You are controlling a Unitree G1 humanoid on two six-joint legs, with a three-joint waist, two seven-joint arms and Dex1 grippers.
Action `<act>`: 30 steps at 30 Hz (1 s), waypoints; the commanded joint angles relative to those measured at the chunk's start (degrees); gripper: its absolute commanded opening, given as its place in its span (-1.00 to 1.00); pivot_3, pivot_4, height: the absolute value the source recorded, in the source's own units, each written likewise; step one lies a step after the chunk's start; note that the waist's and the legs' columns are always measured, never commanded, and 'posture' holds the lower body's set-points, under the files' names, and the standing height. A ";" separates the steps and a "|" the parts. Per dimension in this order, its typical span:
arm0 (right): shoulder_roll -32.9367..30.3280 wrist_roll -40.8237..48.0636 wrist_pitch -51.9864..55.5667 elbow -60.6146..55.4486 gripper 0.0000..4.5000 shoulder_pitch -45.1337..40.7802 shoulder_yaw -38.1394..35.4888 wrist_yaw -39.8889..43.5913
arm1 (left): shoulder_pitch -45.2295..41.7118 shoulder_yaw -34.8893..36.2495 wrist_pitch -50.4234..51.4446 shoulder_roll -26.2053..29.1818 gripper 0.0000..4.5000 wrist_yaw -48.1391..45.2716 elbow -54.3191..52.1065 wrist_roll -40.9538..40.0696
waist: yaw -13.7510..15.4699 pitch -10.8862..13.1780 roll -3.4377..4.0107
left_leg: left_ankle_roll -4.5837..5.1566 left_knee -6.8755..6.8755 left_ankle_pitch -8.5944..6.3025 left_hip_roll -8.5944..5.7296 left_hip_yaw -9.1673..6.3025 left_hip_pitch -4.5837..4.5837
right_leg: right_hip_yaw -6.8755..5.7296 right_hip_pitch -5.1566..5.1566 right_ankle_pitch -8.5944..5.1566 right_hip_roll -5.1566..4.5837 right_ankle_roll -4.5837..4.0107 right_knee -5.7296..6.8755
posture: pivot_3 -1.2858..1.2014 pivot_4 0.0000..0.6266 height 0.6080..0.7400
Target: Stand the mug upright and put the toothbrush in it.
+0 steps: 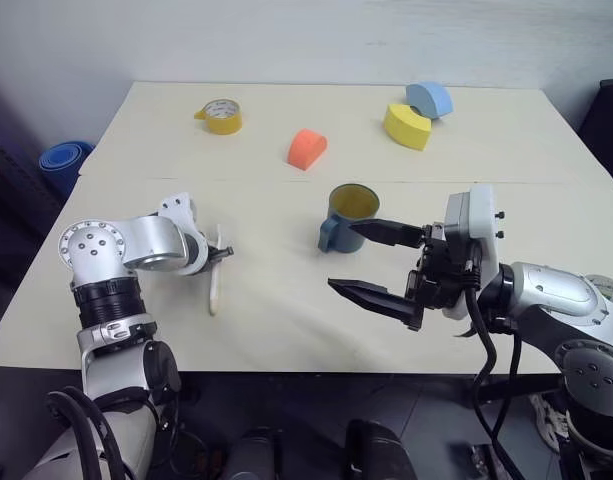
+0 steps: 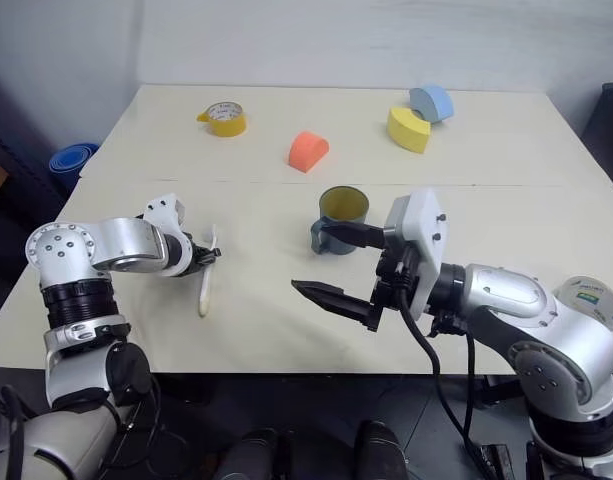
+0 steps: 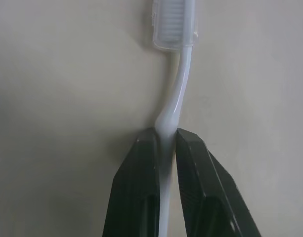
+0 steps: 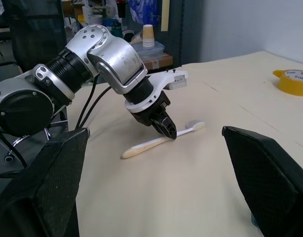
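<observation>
A dark teal-blue ribbed mug (image 1: 348, 216) stands upright near the middle of a pale cream table (image 1: 286, 330), its open mouth facing up and showing a yellow-olive inside. Its loop handle sits on the side nearest the robot's left.

To the robot's left of the mug, well apart from it, a slim white toothbrush (image 1: 216, 281) lies flat on the table. Its bristle head points away from the robot and its pale yellowish handle end points toward the near edge.

The left gripper (image 3: 166, 136) comes down on the toothbrush at an angle, and its two black fingers (image 3: 136, 187) are pinched tight on the white shaft, just behind the curved neck. The bristle head (image 3: 174, 23) lies beyond the fingertips, resting on the table.

The right gripper (image 1: 376, 262) hovers above the table just in front of the mug, pointing toward the robot's left. Its jaws are spread wide, with nothing between them, and its upper finger reaches across the near side of the mug.

Toward the far edge of the table are a yellow tape roll (image 1: 222, 116), an orange half-round block (image 1: 306, 148), a yellow curved block (image 1: 407, 126) and, touching it from behind, a blue block (image 1: 432, 99).
</observation>
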 commanded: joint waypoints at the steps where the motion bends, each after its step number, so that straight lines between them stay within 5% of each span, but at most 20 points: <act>1: -0.35 1.26 -1.41 -2.27 1.00 0.28 -1.02 -0.97 | 1.80 -0.70 0.71 -0.77 -0.92 -1.55 3.68 4.26 | -0.02 0.00 0.00 | 0.00 -0.01 0.00 0.00 0.00 0.00 | 0.00 0.00 0.00 0.00 0.00 0.00 | 0.03 -0.52 1.00; 8: -3.31 4.99 0.48 -1.71 1.00 1.13 -3.59 -1.24 | -1.22 -1.72 -3.75 3.20 -0.92 -16.49 0.85 9.02 | -0.19 0.01 -0.02 | -0.03 -0.08 0.03 0.01 0.03 -0.01 | 0.00 -0.01 0.00 0.02 0.00 -0.09 | 0.03 -0.52 1.00; 17: -7.41 6.49 0.88 0.20 1.00 4.18 -9.41 -5.75 | -9.02 -12.42 -29.64 9.85 -0.92 -79.11 -6.01 14.64 | -0.21 0.23 -0.34 | -0.06 -0.56 0.05 0.06 0.13 -0.36 | -0.40 -0.30 0.00 0.11 0.01 -0.66 | 0.03 -0.52 1.00; 23: -8.51 6.42 0.77 1.65 1.00 7.76 -14.13 -8.91 | -17.70 -22.26 -44.47 5.91 -0.92 -103.71 2.63 25.36 | -0.27 0.24 -0.35 | -0.05 -0.63 0.06 0.09 0.14 -0.41 | -0.63 -0.29 0.01 0.10 0.03 -0.81 | 0.03 -0.52 1.00; 30: -7.60 7.43 -0.04 0.55 1.00 10.02 -15.85 -13.03 | -24.83 -25.65 -60.72 -3.63 -0.92 -111.53 20.99 37.52 | -0.24 0.30 -0.43 | 0.17 -0.45 0.18 0.08 0.30 -0.49 | -0.51 -0.18 0.02 0.05 0.03 -1.03 | 0.03 -0.52 1.00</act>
